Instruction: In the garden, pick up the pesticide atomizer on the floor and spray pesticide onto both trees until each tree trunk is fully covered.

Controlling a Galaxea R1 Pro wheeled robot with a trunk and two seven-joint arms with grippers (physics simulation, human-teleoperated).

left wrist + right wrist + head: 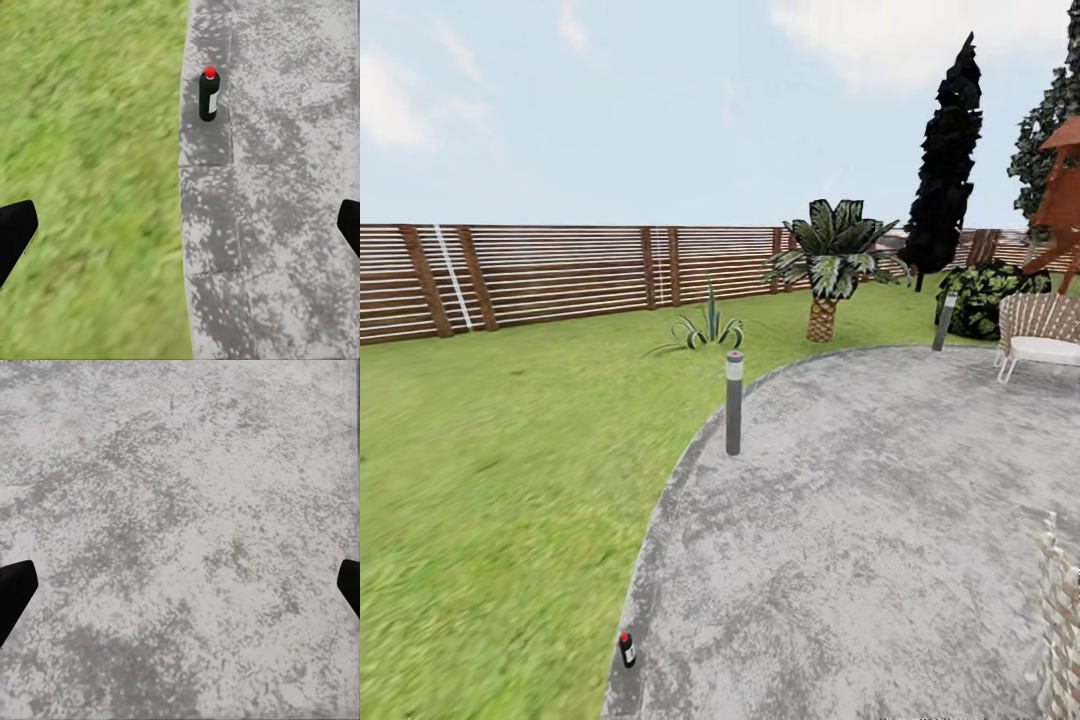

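Note:
The pesticide atomizer [627, 649], a small black bottle with a red cap and a pale label, stands upright on the grey paving [860, 520] right at its curved edge with the lawn [490, 450]. In the left wrist view the atomizer [209, 94] is ahead of my left gripper [180, 232], well apart from it. That gripper is open, its dark fingertips [15, 236] wide apart and nothing between them. My right gripper [180, 592] is open too, over bare paving [180, 510]. The two pale-trunked trees are out of view.
A grey bollard [734, 402] stands at the paving's edge, another [944, 320] farther right. Beyond are a spiky plant [705, 328], a short palm [828, 270], a black conifer [945, 160], a bush [985, 295] and the slat fence [560, 270]. A wicker chair [1040, 330] and wicker piece [1060, 620] stand right.

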